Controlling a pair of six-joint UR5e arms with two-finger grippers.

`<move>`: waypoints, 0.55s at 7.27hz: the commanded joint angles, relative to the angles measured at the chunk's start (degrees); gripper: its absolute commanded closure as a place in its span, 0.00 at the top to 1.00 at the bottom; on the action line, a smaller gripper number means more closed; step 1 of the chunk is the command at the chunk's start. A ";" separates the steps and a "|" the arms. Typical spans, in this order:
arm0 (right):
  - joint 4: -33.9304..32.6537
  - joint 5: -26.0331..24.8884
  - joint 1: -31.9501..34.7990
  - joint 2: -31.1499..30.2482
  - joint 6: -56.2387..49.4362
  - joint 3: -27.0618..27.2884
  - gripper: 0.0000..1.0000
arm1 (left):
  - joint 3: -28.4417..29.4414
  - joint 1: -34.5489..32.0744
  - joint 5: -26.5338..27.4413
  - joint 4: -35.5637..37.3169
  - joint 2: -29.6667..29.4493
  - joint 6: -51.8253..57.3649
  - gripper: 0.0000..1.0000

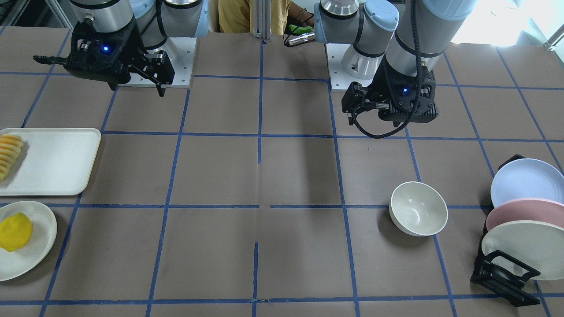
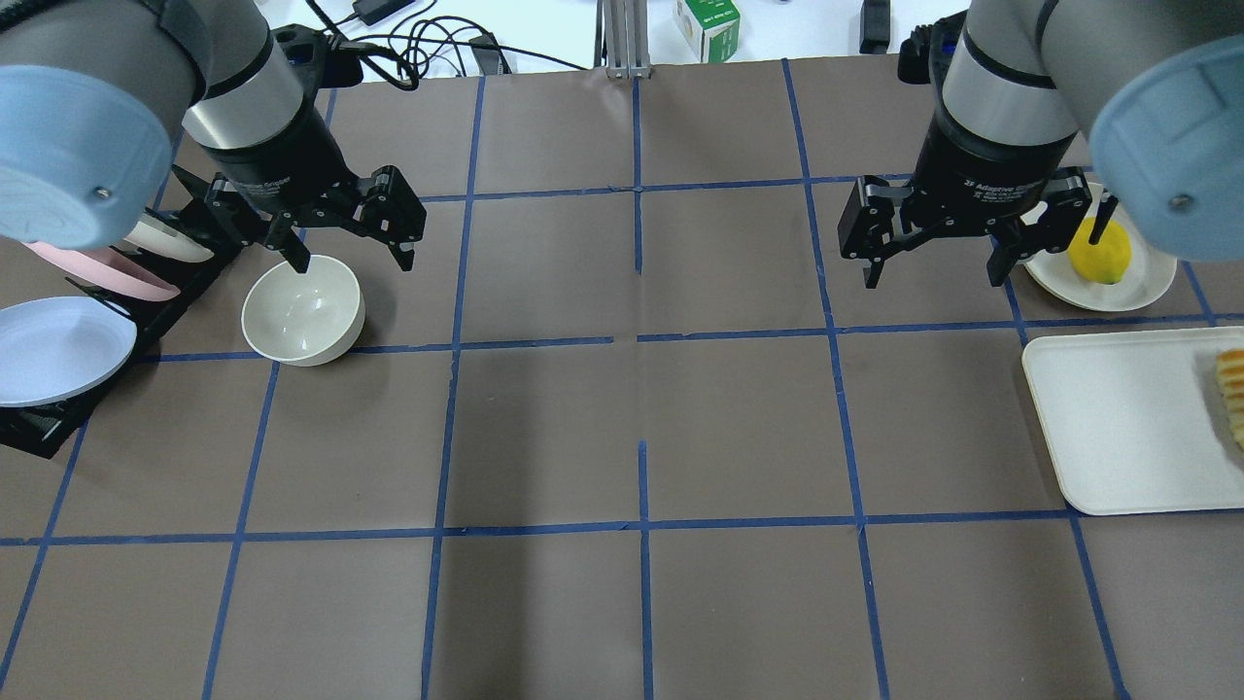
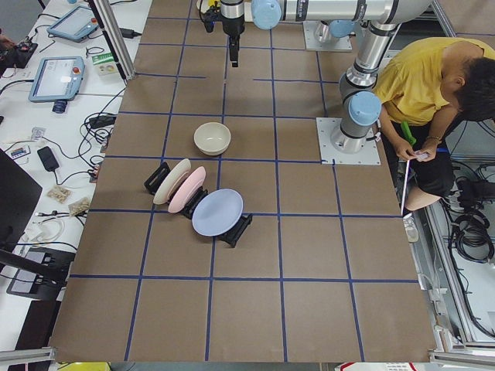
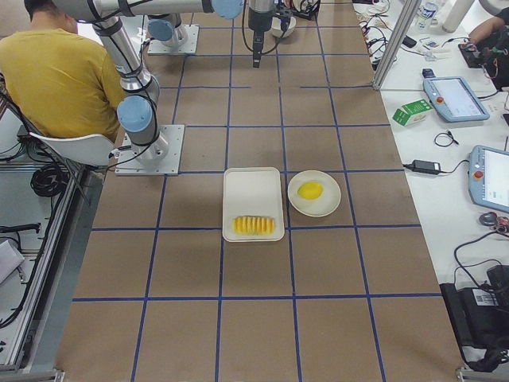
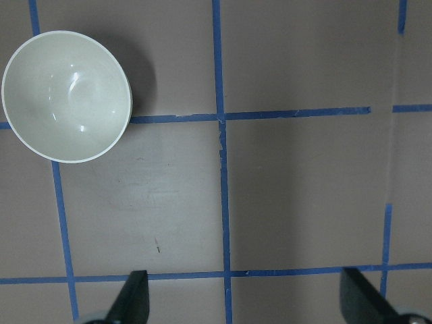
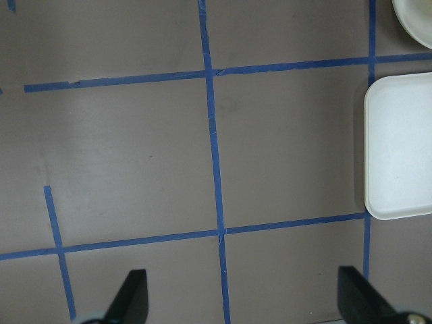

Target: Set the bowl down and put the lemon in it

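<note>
sliced food [image 2: 1232, 394]: cut off by frame, table's right edge | pink plate [image 2: 102, 270], off-white plate [image 2: 167, 241]: mostly behind my left arm | lemon [image 2: 1100, 255]: top crossed by thin black part, unidentified | my left gripper [image 5: 241, 297], right gripper [image 6: 239, 297]: fingertips only in wrist views

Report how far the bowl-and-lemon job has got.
Done: the bowl stands upright and empty on the table, beside the plate rack. In hand: nothing; the left pincer and right pincer are open and empty. Remaining: the lemon lies on its plate and must go into the bowl.
</note>
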 commanded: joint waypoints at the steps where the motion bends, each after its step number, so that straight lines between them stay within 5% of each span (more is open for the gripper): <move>1: 0.03 -0.08 0.00 0.11 0.00 0.15 1.00 | -0.34 -0.67 0.06 -0.16 0.27 0.20 1.00; 4: 0.30 -1.21 0.00 0.28 0.70 0.32 1.00 | -2.79 9.19 -0.55 1.67 -2.96 2.66 1.00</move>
